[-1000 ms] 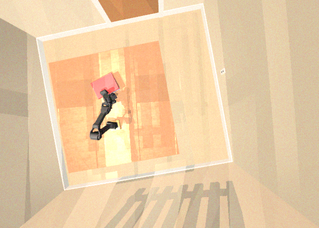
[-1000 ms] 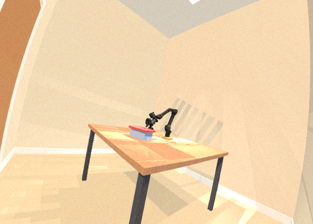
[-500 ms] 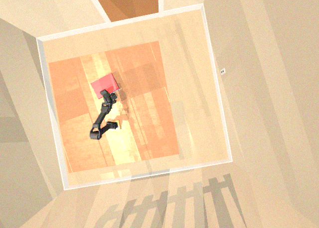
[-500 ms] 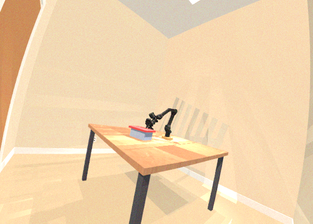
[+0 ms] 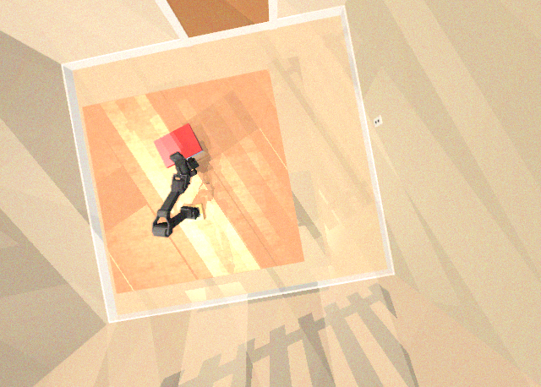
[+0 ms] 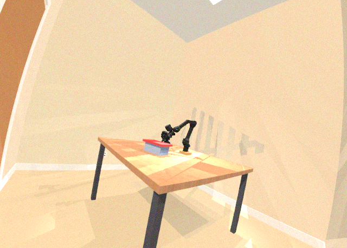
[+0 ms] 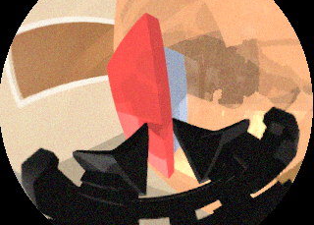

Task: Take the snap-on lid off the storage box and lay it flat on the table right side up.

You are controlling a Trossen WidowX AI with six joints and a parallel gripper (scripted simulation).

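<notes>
Red lid (image 5: 181, 140) (image 6: 156, 142) (image 7: 142, 73) sits on the blue-grey storage box (image 6: 155, 149) (image 7: 177, 83), which rests on a wooden table (image 5: 244, 226) (image 6: 201, 167). The black gripper (image 5: 187, 163) (image 6: 166, 140) (image 7: 159, 123) is clamped on the lid's edge, one finger on each face.

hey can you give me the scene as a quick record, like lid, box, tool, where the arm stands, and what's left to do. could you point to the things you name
lid: red lid (image 5: 190, 137) (image 6: 156, 142) (image 7: 137, 70), on the box, right side up
box: blue-grey box (image 6: 155, 149) (image 7: 177, 80), upright on the table (image 5: 244, 226) (image 6: 134, 158)
tool: tool (image 6: 166, 142) (image 7: 159, 123), shut on the lid's edge, one finger above, one below
arm base: yellowish plate (image 5: 201, 211) (image 6: 185, 152) on the table
left to do: lid off, then flat on the table
</notes>
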